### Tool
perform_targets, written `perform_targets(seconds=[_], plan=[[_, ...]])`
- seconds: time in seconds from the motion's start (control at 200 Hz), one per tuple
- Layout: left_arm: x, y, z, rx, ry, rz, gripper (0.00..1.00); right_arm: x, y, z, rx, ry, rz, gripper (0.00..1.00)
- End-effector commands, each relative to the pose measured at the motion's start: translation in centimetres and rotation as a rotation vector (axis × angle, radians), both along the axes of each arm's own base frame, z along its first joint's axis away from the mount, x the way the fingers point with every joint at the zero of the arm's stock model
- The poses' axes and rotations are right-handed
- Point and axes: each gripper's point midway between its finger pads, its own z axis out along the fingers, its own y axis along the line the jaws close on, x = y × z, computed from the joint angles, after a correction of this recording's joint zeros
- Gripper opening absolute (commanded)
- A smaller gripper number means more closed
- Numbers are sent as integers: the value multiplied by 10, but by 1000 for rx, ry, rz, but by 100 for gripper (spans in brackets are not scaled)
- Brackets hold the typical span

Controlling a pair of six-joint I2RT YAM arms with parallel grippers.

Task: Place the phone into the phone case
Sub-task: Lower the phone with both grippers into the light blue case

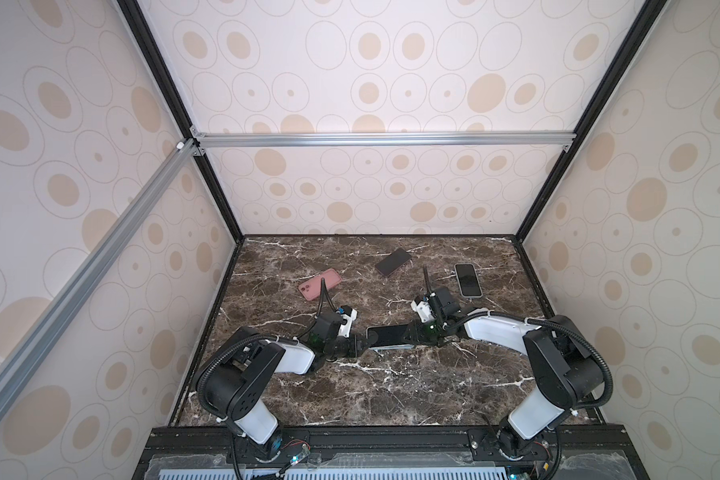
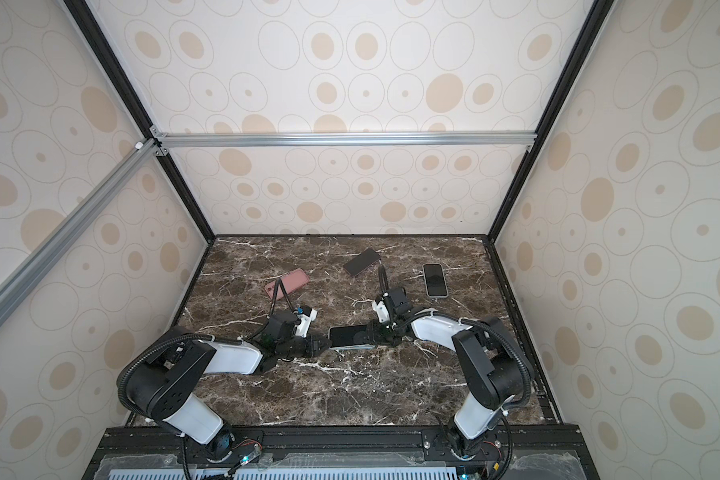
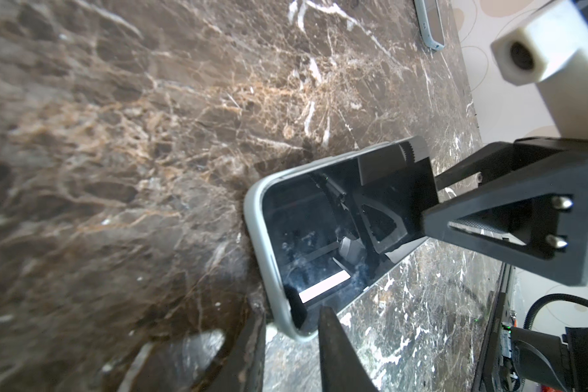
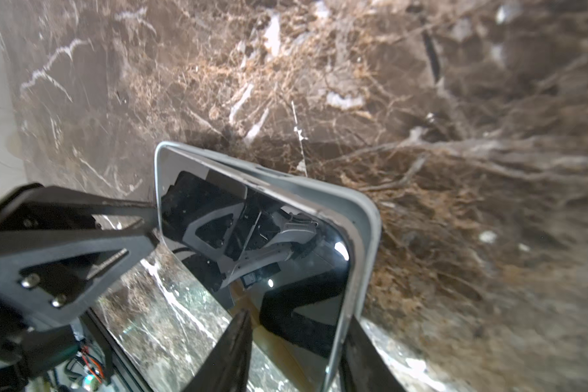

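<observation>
A dark-screened phone [image 1: 387, 334] [image 2: 350, 334] sits in a grey phone case [image 3: 262, 244] [image 4: 364, 237] on the marble between both arms, tilted on its long edge. My left gripper [image 1: 364, 343] [image 2: 327, 343] [image 3: 291, 307] is part open around its left end, one finger on the screen side and one behind the case. My right gripper [image 1: 410, 334] [image 2: 371, 334] [image 4: 299, 315] straddles the right end with its jaws open. One finger lies against the case's back and the other stands off the screen. At the right end the phone's edge looks slightly raised from the case rim.
Farther back on the marble table [image 1: 391, 395] lie a pink case [image 1: 320, 284], a dark phone [image 1: 393, 262] and a white-rimmed phone [image 1: 468, 279] [image 3: 431, 23]. Patterned walls close the back and both sides.
</observation>
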Motion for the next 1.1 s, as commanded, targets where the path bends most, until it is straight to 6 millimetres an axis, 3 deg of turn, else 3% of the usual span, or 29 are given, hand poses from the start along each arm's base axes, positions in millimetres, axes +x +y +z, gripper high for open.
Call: perform_targets(seconds=[0.0,0.36,0.495,1.095], plan=[[0,3,4,7,-9,-18,30,-3,-7,2,-64,1,28,46],[12,8,12,58,-33,-48,37,1,-13,10,-117,-11,35,46],[9,-2,18,33,-35,-128,38,0,-16,8,-141,-4,46,41],[-3,2,-14,105,99,-160,25,-9,-9,-9,-111,67,76,23]])
